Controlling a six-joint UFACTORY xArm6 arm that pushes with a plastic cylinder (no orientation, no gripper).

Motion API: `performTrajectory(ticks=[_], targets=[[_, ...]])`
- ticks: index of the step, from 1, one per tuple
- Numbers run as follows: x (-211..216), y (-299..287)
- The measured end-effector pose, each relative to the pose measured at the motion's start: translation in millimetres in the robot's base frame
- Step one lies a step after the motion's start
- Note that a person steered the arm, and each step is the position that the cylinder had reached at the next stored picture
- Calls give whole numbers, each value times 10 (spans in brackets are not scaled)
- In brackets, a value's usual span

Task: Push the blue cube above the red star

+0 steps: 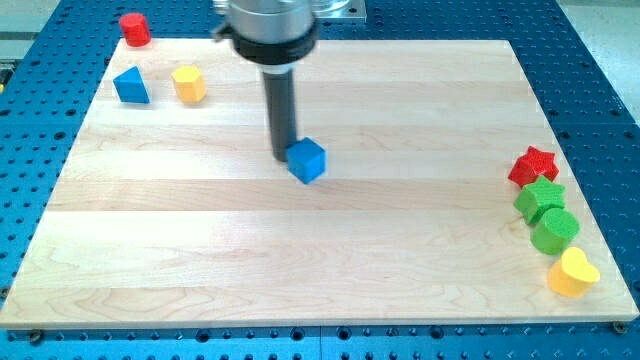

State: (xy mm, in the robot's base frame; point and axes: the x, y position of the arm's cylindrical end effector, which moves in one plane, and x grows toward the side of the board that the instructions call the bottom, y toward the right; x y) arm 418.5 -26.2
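The blue cube [308, 160] lies near the middle of the wooden board, a little toward the view's top. My tip [284, 156] stands right at the cube's left side, touching or nearly touching it. The red star [533, 165] sits at the board's right edge, far to the right of the cube and at about the same height in the view.
Below the red star along the right edge lie a green star [540, 199], a green cylinder [555, 230] and a yellow heart [572, 272]. At the top left are a red cylinder [134, 29], a blue triangle [131, 86] and a yellow block [189, 84].
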Motion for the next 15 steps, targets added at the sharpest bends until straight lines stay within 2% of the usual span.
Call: performTrajectory(ticks=[1,2,3,4,5,7,8,9,15], targets=[[193,-622],[412,-176],[289,449],[109,788],[-148,788],[-180,1858],[-162,2027],[108,1696],[37,2168]])
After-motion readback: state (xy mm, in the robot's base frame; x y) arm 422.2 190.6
